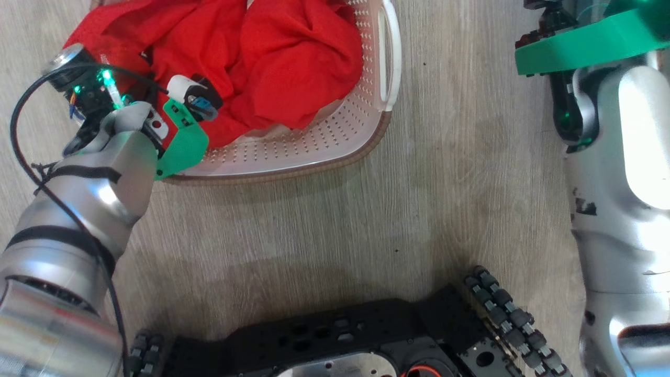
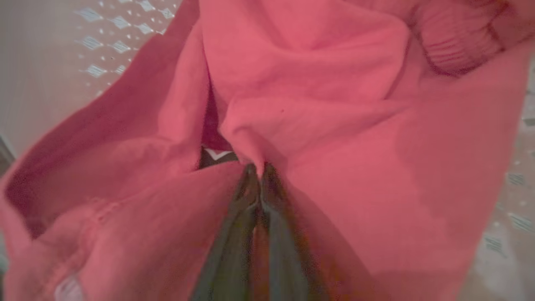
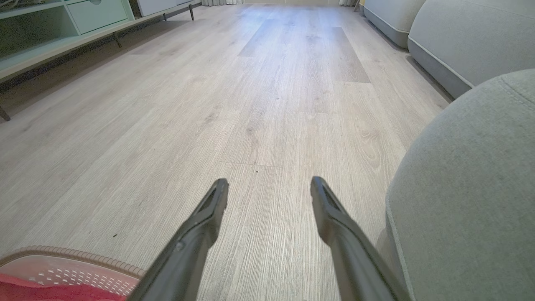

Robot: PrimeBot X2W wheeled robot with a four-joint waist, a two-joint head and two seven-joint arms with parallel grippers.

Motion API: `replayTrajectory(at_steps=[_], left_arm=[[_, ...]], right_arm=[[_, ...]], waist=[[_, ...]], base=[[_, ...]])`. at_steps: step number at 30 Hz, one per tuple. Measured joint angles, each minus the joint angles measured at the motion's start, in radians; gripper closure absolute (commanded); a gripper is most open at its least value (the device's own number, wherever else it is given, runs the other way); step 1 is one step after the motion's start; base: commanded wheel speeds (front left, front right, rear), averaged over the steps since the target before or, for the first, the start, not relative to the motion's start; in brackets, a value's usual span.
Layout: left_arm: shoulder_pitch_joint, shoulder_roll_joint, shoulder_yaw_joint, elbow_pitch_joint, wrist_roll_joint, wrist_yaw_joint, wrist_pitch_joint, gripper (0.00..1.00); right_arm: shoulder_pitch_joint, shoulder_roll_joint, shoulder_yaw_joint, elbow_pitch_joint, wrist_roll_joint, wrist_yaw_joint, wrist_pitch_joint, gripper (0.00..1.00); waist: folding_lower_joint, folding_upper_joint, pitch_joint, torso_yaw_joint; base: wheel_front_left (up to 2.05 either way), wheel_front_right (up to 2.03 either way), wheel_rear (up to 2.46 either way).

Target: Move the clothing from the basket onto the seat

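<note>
Red clothing (image 1: 272, 57) lies heaped in the cream perforated basket (image 1: 335, 131) on the wood-look floor (image 1: 445, 183), the pile stretching left to right across the head view toward the white handle (image 1: 390, 52) at the basket's right end. The left gripper (image 2: 259, 169) pinches a fold of the fabric between its dark fingers. The right gripper (image 3: 269, 184) hangs spread and empty above the floor, pointing along the boards, with the grey seat (image 3: 468, 188) just to its right.
</note>
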Motion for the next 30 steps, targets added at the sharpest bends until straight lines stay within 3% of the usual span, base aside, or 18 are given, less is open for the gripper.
replayTrajectory(at_steps=[4, 8, 17, 21, 30], left_arm=[[0.002, 0.002, 0.009, 0.001, -0.028, -0.001, -0.002, 1.0], [0.01, 0.0, 0.062, 0.002, -0.1, -0.005, -0.075, 1.0], [0.074, -0.064, 0.199, -0.005, -0.291, -0.081, -0.191, 1.0], [0.116, -0.089, 0.26, -0.083, -0.378, -0.114, -0.197, 1.0], [0.257, -0.129, 0.353, -0.256, -0.505, -0.124, -0.197, 1.0]], right_arm=[[0.0, 0.001, 0.0, 0.0, 0.0, 0.0, 0.0, 0.0], [0.0, 0.001, 0.0, 0.001, 0.0, 0.0, 0.0, 0.0], [0.01, 0.001, 0.002, 0.03, 0.009, 0.0, 0.0, 0.0], [0.047, -0.003, 0.012, 0.053, 0.009, 0.0, 0.0, 0.0], [0.123, -0.03, 0.04, 0.111, 0.028, 0.0, 0.0, 0.0]], waist=[[0.0, 0.0, -0.019, 0.002], [-0.0001, 0.0, -0.044, 0.006], [-0.0002, 0.0, -0.165, 0.032], [-0.0002, 0.0, -0.232, 0.047], [-0.0003, 0.0001, -0.397, 0.08]], base=[[0.0, 0.0, 0.0], [0.0, 0.0, 0.0], [0.0, 0.0, 0.0], [0.0, 0.0, 0.0], [0.0, 0.0, 0.0]])
